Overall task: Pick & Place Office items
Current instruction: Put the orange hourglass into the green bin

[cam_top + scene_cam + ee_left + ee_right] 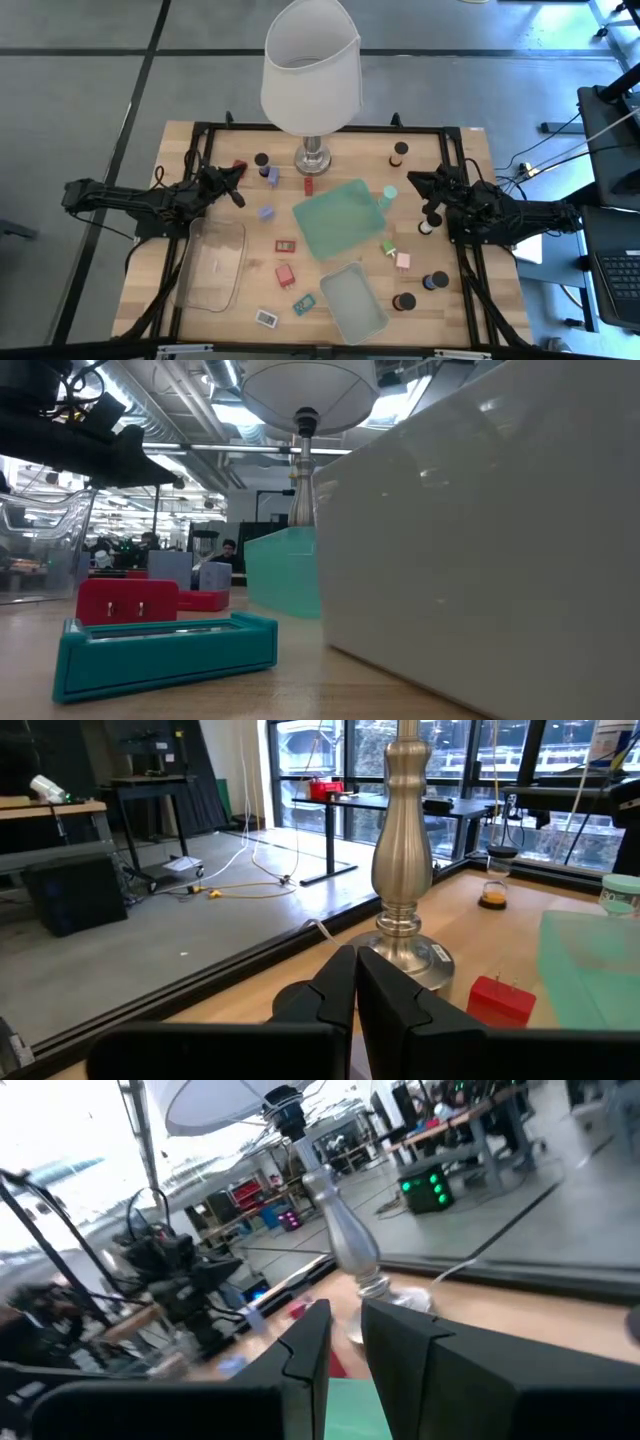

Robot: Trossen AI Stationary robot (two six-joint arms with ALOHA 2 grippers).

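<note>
Nothing is held yet. The left end effector, at the counter's left edge, and the right end effector, at its right edge, are both empty, the left one closed and the right one partly open. The fingers should be opened before one small thing is gone down on from above.

The office items are spread all over the counter. By the near edge, one white rectangle and one teal rectangle are counted. About six short cylinders are seen, most by the right edge.

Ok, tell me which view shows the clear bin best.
The high view: the whole clear bin shows from above, with nothing seen inside it, lying near the left hand. The low view catches only its transparent wall at the left edge. The left wrist view misses it, and the right wrist view is unclear.
</note>
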